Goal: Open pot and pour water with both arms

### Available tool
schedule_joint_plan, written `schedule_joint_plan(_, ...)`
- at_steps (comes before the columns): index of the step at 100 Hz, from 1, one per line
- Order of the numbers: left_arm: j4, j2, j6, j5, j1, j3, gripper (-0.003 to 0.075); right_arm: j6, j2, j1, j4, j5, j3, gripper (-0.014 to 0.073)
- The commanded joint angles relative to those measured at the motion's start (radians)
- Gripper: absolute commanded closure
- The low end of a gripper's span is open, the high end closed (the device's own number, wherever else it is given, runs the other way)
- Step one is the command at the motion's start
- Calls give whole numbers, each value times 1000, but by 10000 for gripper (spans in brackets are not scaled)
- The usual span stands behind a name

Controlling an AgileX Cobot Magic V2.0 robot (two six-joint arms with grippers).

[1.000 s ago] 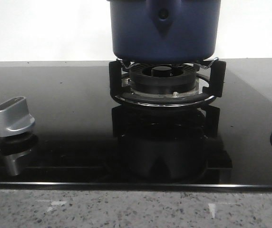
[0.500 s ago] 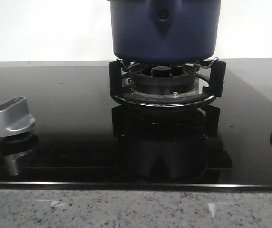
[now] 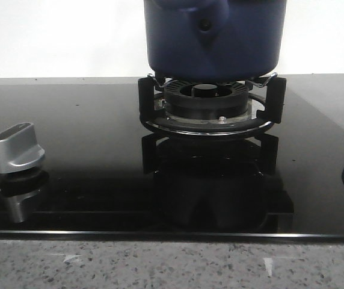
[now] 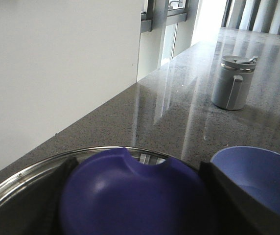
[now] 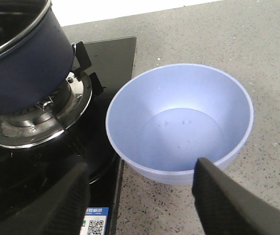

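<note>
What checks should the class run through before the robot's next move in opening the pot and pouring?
1. Left end effector closed on the rounded blue lid knob: ok; a finger sits tight on each side.
2. Steel-rimmed glass lid clear of the pot: cannot tell.
3. Right end effector open and empty: ok.
4. Large dark navy-blue round pot seated on the black ribbed burner ring's prongs: ok; its base is level with the prong tips.
5. Pale blue plastic bowl upright on the grey speckled countertop beside the hob: ok.
6. Bowl empty: cannot tell.
</note>
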Motion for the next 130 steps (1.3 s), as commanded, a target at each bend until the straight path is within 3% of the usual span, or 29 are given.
schedule_joint_plan(1, -38, -29, 12, 59, -13, -18, 582, -7, 18, 1, 1, -75, -33, 183)
schedule_joint_plan(40, -38, -79, -1, 47, -12, -22, 588, -7, 18, 1, -9, -73, -24, 183)
schedule_joint_plan(73, -38, -81, -64, 41, -12, -89, 505, -7, 18, 1, -9, -61, -24, 183)
schedule_joint_plan(103, -36, -93, -93, 34, -12, -107, 490, -7, 18, 1, -9, -40, -24, 183)
schedule_joint_plan(130, 95, -156, -163, -7, -9, -107, 424, -7, 18, 1, -9, -36, -24, 183)
